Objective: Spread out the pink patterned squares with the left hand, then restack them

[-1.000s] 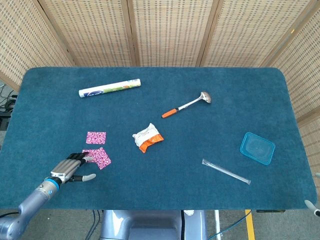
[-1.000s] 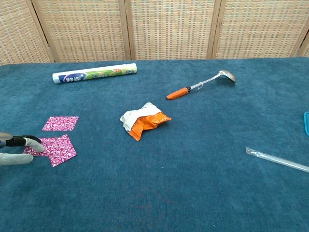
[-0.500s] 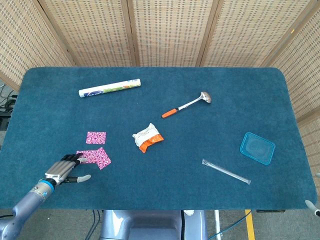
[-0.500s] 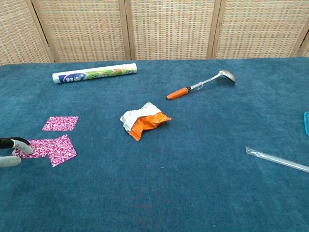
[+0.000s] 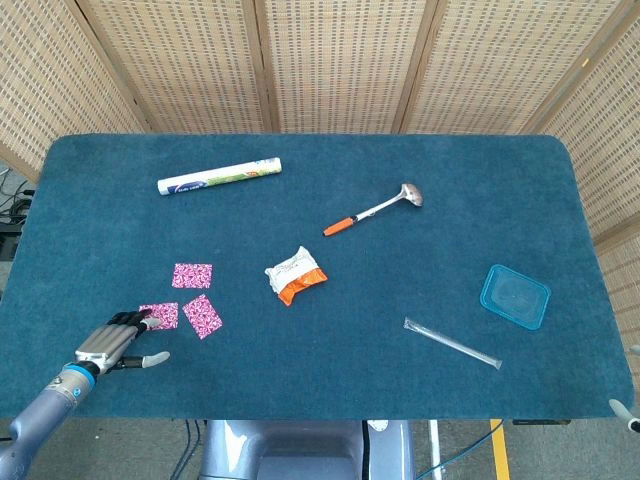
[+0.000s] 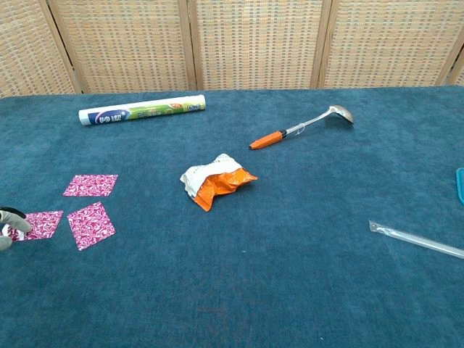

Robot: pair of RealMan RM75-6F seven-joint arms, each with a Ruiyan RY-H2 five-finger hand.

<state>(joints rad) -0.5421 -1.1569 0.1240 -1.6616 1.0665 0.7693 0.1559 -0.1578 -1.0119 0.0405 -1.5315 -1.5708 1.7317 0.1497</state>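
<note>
Three pink patterned squares lie apart on the blue cloth at the left. One square [image 5: 192,275] [image 6: 90,185] is farthest from me, another [image 5: 203,316] [image 6: 90,225] sits tilted to the right, and the third [image 5: 160,315] [image 6: 40,225] is leftmost. My left hand [image 5: 113,343] [image 6: 9,226] lies flat on the table with its fingertips [image 5: 140,321] pressing the left edge of that third square. Nothing is held in it. My right hand's fingertips show at the right edge of the head view.
A white roll [image 5: 219,177] lies at the back left. An orange and white wrapper [image 5: 295,276] sits mid-table, with an orange-handled ladle [image 5: 375,209] beyond it. A blue lid [image 5: 515,296] and a clear straw [image 5: 452,343] lie on the right.
My left hand has drawn back to the left and toward me, dragging one square out from under the tilted one. The two now lie side by side without overlapping.
</note>
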